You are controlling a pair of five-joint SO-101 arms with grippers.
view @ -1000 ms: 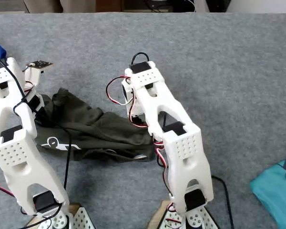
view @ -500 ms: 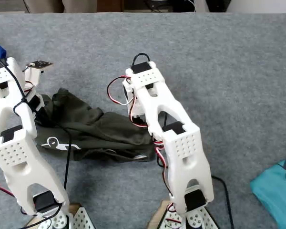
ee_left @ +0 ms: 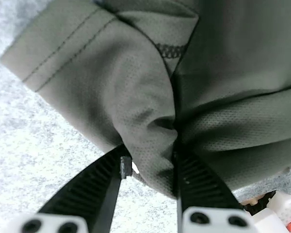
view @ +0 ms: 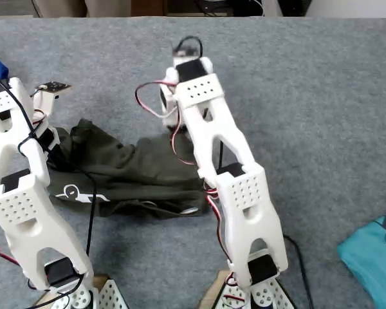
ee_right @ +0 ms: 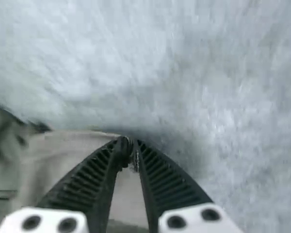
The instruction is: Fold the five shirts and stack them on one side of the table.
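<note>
Left gripper (ee_left: 150, 158) is part open at the olive shirt (ee_left: 223, 73); a bunched fold of the mesh cloth lies between my two black ribbed fingers (ee_left: 94, 187). Taking the way the fingers point as 12, cloth covers everything from 12 round to 3. Hemmed edge (ee_left: 53, 53) with double stitching lies at 10 to 11. Zigzag seam (ee_left: 167, 48) near 12. Grey surface (ee_left: 29, 141) at 9. White plastic part (ee_left: 281, 213) at 4, beside the cloth's edge; I can't identify it.

teal shirt (view: 373, 256) cropped, olive shirt (view: 136, 172) part-hidden
</note>
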